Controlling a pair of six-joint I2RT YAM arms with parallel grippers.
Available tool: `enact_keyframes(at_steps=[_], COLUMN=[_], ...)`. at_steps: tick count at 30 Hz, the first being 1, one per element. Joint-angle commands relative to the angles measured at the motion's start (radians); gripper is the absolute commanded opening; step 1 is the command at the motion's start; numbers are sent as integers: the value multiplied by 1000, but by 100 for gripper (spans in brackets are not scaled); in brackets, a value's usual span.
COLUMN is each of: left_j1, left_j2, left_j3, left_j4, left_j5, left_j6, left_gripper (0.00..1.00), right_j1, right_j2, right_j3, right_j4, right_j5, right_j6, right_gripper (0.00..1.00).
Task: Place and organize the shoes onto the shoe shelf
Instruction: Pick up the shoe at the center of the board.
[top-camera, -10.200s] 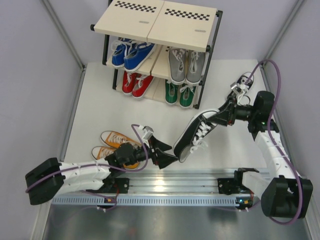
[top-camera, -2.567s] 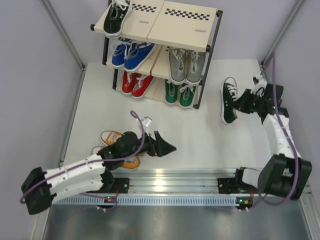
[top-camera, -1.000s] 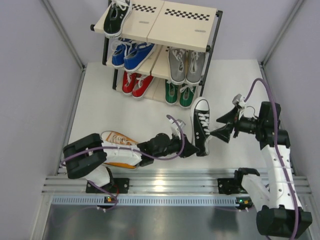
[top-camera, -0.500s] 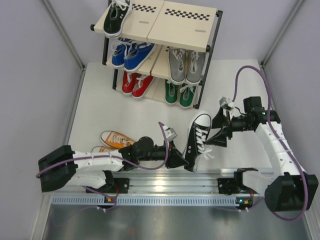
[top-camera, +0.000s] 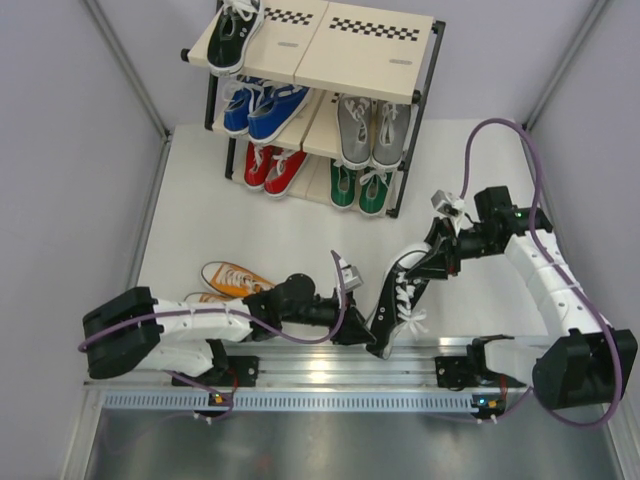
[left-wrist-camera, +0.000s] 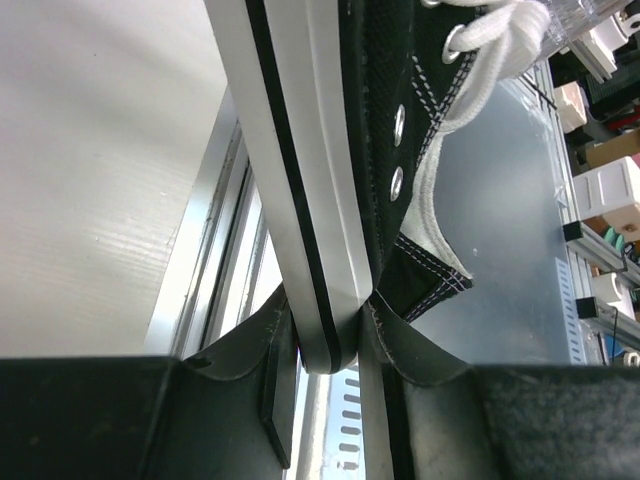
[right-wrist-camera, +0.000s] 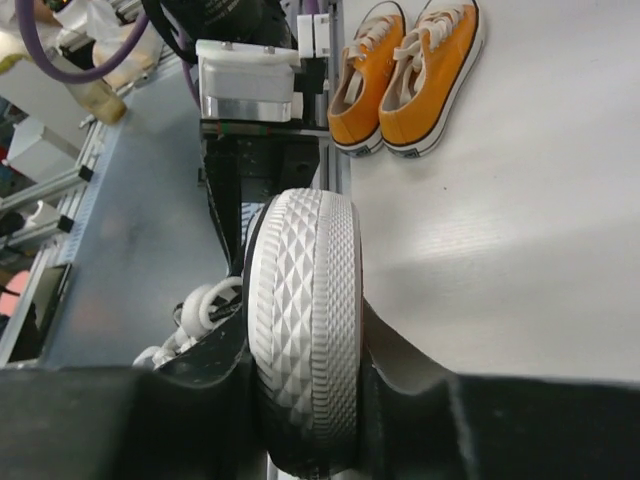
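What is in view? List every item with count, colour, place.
shelf: one, black frame with beige panels, far end of the table.
top black shoe: one, black, top tier, left.
blue shoes: two, blue, middle tier, left.
grey shoes: two, grey, middle tier, right.
red shoes: two, red, bottom tier, left.
green shoes: two, green, bottom tier, right.
orange shoes: two, orange, on the table beside the left arm.
held black shoe: one, black, between both hands.
left hand: one, black, clamped on that shoe's sole.
right hand: one, black, clamped on its other end.

left gripper (left-wrist-camera: 328, 338) clamps the black shoe (left-wrist-camera: 372, 150) by its sole.
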Motion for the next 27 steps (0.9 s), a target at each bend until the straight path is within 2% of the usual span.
enact_keyframes(at_steps=[1, 3, 4, 6, 7, 8, 9, 10, 11, 14, 18, 27], left_j1=[4, 4, 4, 4, 4, 4, 2, 2, 2, 2, -1, -12], left_j2=[-37, -65, -79, -141, -169, -198, -259, -289, -315, -387, -409, -307], left_j3=[66, 49, 40, 14, -22, -43, -66, -102, -124, -178, -204, -162], left_j4=[139, 137, 137, 137, 136, 134, 134, 133, 128, 125, 125, 131], left_j5=[-40, -83, -135, -197, -223, -294, -318, -338, -385, -404, -409, -395], left_j6=[31, 25, 26, 14, 19, 11, 11, 11, 7, -3, -7, 103], left_gripper=[0, 0, 7, 29, 46, 54, 62, 74, 78, 83, 87, 90], right_j1=[27, 27, 26, 12, -3, -41, -60, -78, -106, -152, -177, -244], right_j2=[-20, -48, -59, -105, -122, -154, -166, -177, -194, -200, -172, -57], right_j3=[18, 6, 3, -22, -38, -81, -104, -126, -164, -203, -204, -184], right_j4=[13, 60, 96, 200, 372, 456, 551, 629, 771, 890, 912, 941], right_j5=[-42, -36, -33, -24, -21, -24, -25, -27, -22, -2, 27, 36], right_j6=[-32, 18, 38, 217, 307, 495, 586, 666, 807, 928, 982, 1092], right_gripper=[0, 0, 0, 0, 0, 0, 0, 0, 0, 0, 0, 0])
